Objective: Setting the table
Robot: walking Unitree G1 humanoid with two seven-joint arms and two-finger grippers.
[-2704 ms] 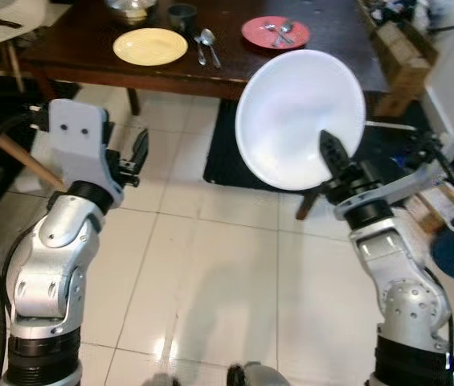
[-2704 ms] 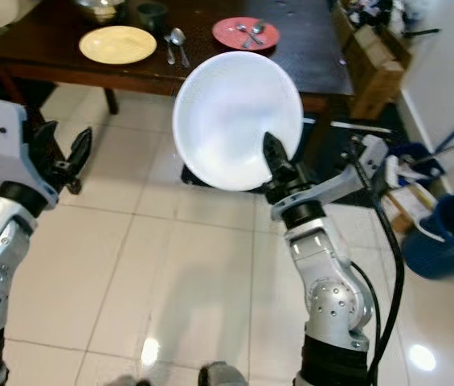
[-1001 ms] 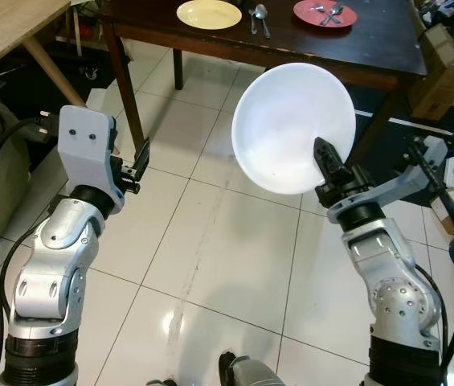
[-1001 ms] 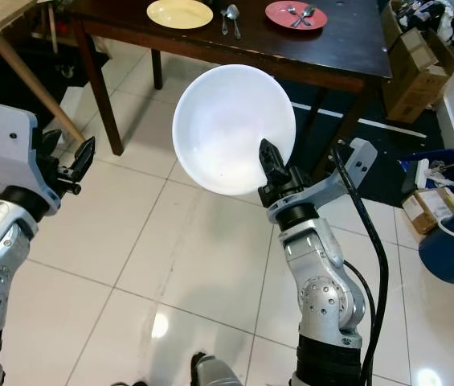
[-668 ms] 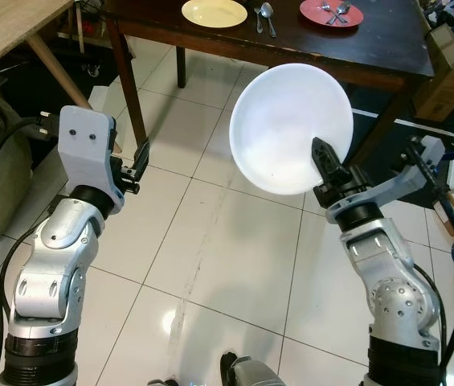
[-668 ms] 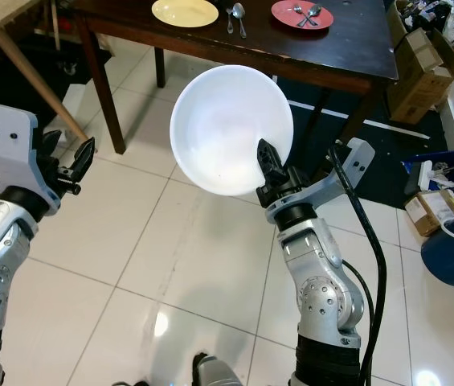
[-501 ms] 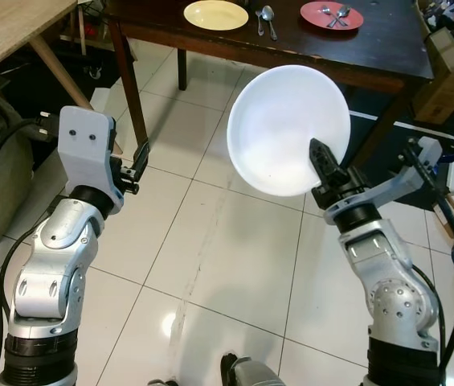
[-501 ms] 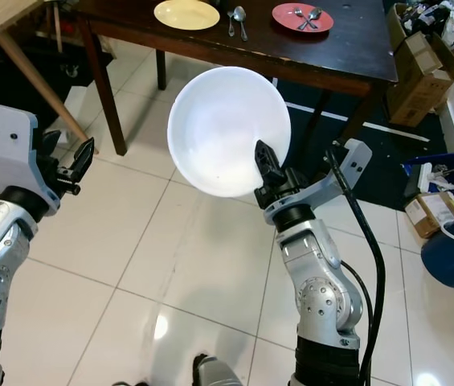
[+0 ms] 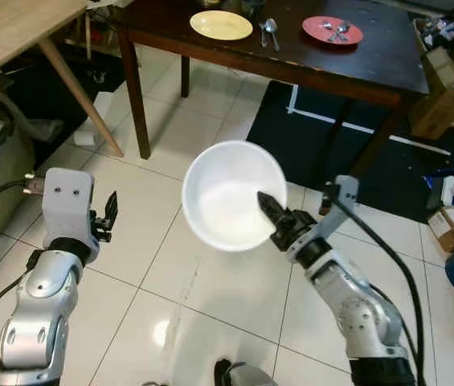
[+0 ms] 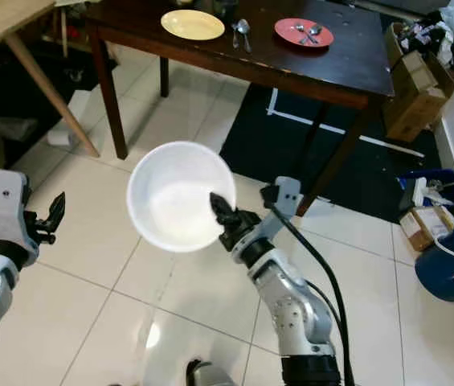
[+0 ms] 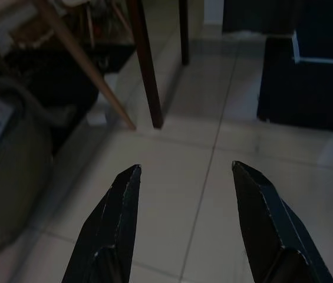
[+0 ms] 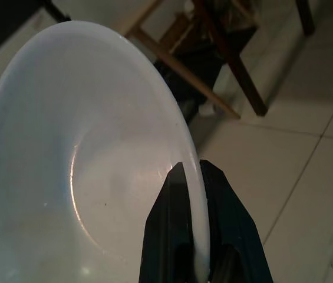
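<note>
- Black fingers of the left gripper (image 11: 184, 224) stand apart, grasping nothing, low over the tiles and well short of the dark table (image 9: 371, 60).
- Yellow plate (image 9: 221, 25) lies on the table's left part, spoons (image 9: 270, 30) just beside it.
- White bowl (image 9: 231, 193) is pinched at its rim by the right gripper (image 9: 273, 215), short of the table's near edge.
- Red plate (image 9: 333, 30) sits further right, cutlery on it, probably two spoons.
- Table lies ahead of the bowl; the right arm is the nearer.
</note>
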